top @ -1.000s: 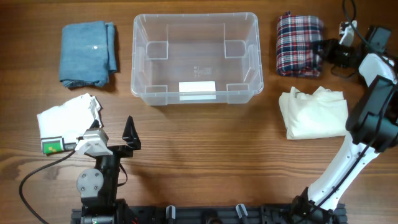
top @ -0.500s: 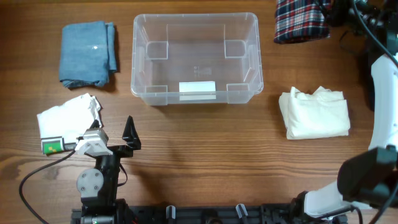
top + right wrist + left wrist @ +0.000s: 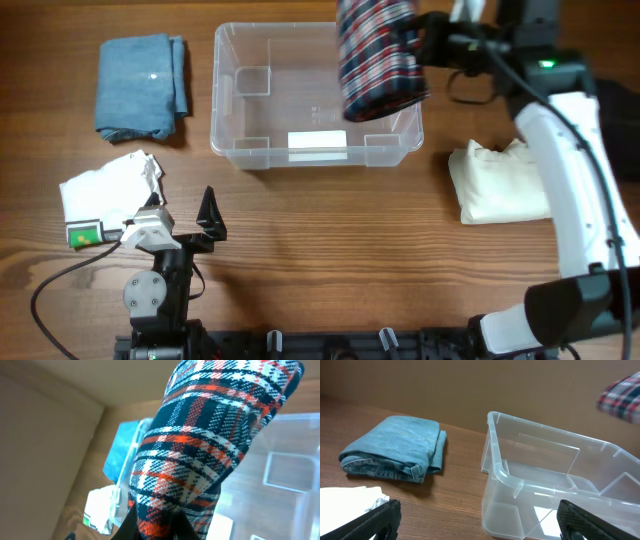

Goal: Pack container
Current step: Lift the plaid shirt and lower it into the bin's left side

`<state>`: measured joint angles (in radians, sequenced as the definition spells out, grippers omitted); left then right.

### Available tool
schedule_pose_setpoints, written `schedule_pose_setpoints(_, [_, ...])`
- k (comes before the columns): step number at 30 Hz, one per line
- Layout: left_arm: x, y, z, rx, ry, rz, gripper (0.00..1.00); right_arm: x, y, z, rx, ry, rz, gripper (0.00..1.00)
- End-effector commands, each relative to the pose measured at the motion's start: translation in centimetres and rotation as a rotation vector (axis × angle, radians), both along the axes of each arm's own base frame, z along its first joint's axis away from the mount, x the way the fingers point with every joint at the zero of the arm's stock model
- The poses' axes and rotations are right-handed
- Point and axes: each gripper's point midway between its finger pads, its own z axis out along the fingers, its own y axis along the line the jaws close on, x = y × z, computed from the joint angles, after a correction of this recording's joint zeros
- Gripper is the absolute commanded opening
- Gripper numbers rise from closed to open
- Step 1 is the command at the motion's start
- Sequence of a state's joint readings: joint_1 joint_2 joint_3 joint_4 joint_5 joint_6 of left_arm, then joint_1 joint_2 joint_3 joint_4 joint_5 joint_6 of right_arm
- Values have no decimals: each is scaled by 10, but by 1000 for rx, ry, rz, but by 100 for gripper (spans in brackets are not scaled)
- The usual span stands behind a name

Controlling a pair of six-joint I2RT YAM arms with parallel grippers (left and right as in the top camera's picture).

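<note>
The clear, colourless rectangular plastic tub (image 3: 225,100) sits at the upper middle of the overhead picture on the brown wood-grain surface (image 3: 320,250). Its mouth faces up and its long axis runs left to right across the frame. It has a rounded rim, moulded ribs at the four corners and a white label (image 3: 317,145) on the lower long wall; no cloth lies on its floor.

Five cloths show, one of each kind:
- A folded red, navy and white plaid cloth (image 3: 375,55), soft and rolled thick, is pinched by the right gripper (image 3: 425,45). It hangs over the tub's upper right corner. In the left wrist view it shows above the rim, and whether any part touches the tub I cannot tell.
- A folded blue denim cloth (image 3: 140,85) lies at the upper left, well apart from the tub.
- A crumpled white cloth with a small green tag (image 3: 105,195) lies at the lower left.
- A folded cream cloth (image 3: 500,180) lies at the right, partly under the white right arm.
- A black cloth lies at the right edge.

There are two grippers. The left gripper (image 3: 482,520) rests low in the frame with its black fingers spread wide — holding nothing, just beside the white cloth.
</note>
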<state>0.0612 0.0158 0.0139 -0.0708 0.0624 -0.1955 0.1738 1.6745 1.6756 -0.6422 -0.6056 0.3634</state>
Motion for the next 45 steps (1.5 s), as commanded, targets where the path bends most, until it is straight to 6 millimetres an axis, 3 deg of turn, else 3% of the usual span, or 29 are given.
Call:
schedule_pose_setpoints(1, [0,1,-3,7,5,1,100,4,34,-9,-23,-4,7,4])
schedule_pose_setpoints(8, [0,1,-3,7,5,1,100,13,108,-56,-32,48,19,4])
schedule_pose_setpoints(19, [0,1,-3,7,5,1,100,26,163,-130,-28,122,39,4])
schedule_pose_setpoints(24, [0,1,-3,7,5,1,100,30,176,-147,-18,135,37,4])
schedule_pose_setpoints(35, [0,1,-3,7,5,1,100,32,181,-157,-60,136,-86,4])
schedule_pose_setpoints(43, [0,1,-3,7,5,1,100,30,187,-193,-105,178,-85,5])
schedule_pose_setpoints(45, [0,1,-3,7,5,1,100,30,187,-195,-107,181,-84,26])
